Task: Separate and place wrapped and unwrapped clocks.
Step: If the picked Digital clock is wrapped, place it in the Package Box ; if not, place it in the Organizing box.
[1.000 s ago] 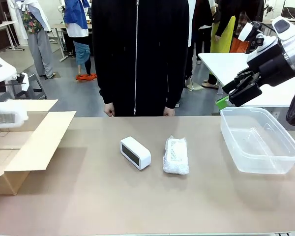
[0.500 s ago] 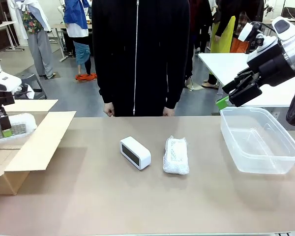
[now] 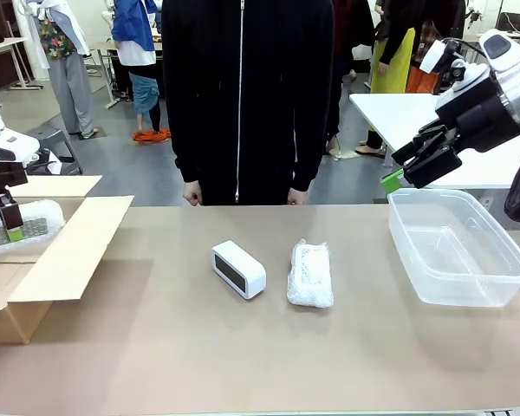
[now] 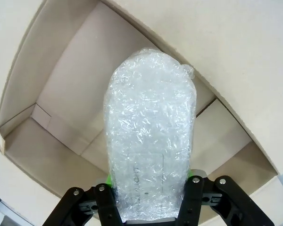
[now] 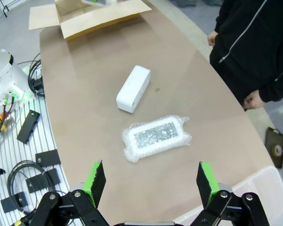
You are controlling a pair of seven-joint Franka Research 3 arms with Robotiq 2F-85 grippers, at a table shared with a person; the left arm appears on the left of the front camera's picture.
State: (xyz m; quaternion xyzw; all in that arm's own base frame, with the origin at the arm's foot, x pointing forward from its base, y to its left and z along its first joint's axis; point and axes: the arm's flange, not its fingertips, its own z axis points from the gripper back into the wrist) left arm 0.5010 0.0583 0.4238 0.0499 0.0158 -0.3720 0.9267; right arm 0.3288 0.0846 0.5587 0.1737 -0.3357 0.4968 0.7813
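— Three clocks, am I right? On what do they lie?
— Yes, three. The table (image 3: pixel 243 364) has a plain beige-brown top, in a big hall with a grey floor and other tables behind. A person (image 3: pixel 247 95) in black stands at the far edge, hands hanging just at it.
— From the left, please.
— At the left edge is an open cardboard box (image 3: pixel 69 251), its flaps spread outward. The left gripper (image 4: pixel 150 188) is over the opening. One wrapped clock (image 3: pixel 35 217) sits between its fingers, long axis about level, running left to right. If the fingers pinch it or only flank it, I cannot tell.
— And the middle?
— The bare clock (image 3: pixel 238 269) lies near the centre. Its long axis slants from far-left to near-right, dark face turned to the near left. Beside it, not touching, is the second wrapped clock (image 3: pixel 310 274), long axis going from near edge to far edge. Around both the top is free, widest toward the near edge.
— The right?
— A clear plastic tub (image 3: pixel 468 299) at the right edge. The right gripper (image 3: pixel 413 165) hangs above its far-left corner, fingers spread wide, holding nothing.
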